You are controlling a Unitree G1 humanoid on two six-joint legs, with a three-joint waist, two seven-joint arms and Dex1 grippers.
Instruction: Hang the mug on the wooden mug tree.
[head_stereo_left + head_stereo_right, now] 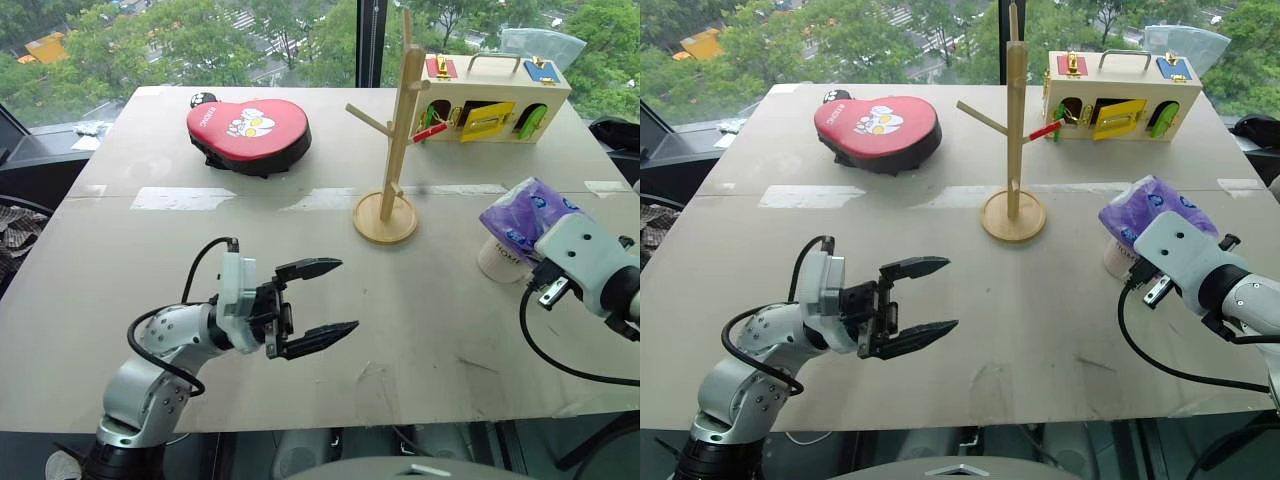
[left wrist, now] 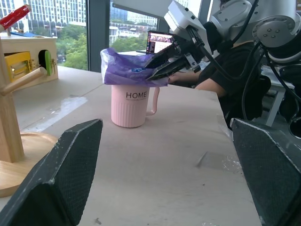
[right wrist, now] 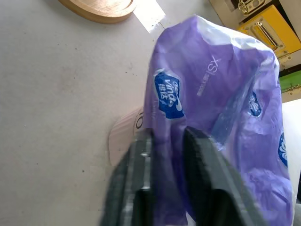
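The mug (image 2: 130, 107), pale and ribbed with "HOME" printed on its side, stands upright on the table at the right, handle turned toward my right arm. A purple tissue pack (image 1: 527, 217) lies across the mug's mouth and hides its inside. My right gripper (image 3: 167, 150) is shut on the near edge of that pack, above the mug (image 1: 497, 262). The wooden mug tree (image 1: 398, 130) stands mid-table on its round base, with bare pegs. My left gripper (image 1: 345, 295) hovers open over the near left of the table, pointing right, with nothing between its fingers.
A red padded mitt (image 1: 248, 130) lies at the far left. A wooden box with coloured latches (image 1: 490, 100) stands at the far right behind the tree. The table's near edge (image 1: 330, 425) runs just below my left arm.
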